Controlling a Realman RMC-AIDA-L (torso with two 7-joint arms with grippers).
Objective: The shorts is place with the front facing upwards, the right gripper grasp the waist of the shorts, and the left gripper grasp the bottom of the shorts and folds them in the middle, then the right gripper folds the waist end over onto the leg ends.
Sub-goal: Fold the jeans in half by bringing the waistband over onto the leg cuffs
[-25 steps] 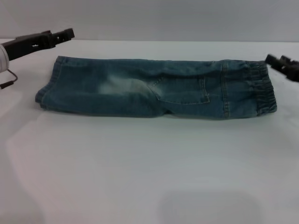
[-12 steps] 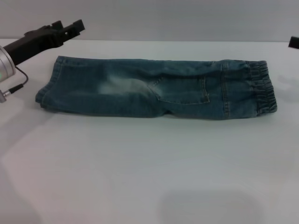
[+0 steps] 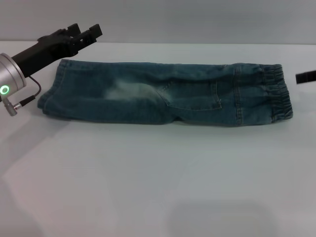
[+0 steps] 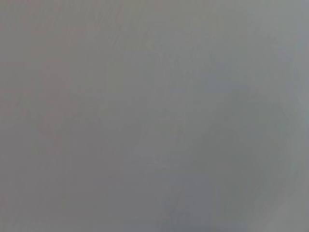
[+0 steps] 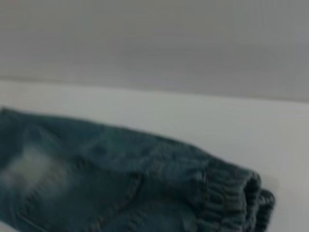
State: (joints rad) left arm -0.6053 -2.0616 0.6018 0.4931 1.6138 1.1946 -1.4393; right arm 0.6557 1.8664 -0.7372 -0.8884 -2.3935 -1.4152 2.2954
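The blue denim shorts (image 3: 168, 94) lie flat on the white table (image 3: 158, 177), folded lengthwise into a long strip. The elastic waist (image 3: 277, 94) points right and the hemmed leg ends (image 3: 49, 96) point left. My left gripper (image 3: 86, 30) hovers beyond the far left corner of the shorts, open, its two black prongs holding nothing. Only a black sliver of my right gripper (image 3: 306, 77) shows at the right edge, clear of the waist. The right wrist view looks at the shorts (image 5: 96, 183) and the ruched waist (image 5: 236, 198). The left wrist view is plain grey.
Bare white table surrounds the shorts, with a broad stretch in front of them. A grey wall (image 3: 197, 19) rises behind the table's far edge. The left arm's silver wrist cylinder (image 3: 10, 79) with a green light and cable sits at the far left.
My left arm has swung rightward and forward, its tip now past the shorts' far left corner. My right gripper has pulled out toward the right edge; the shorts have not moved.
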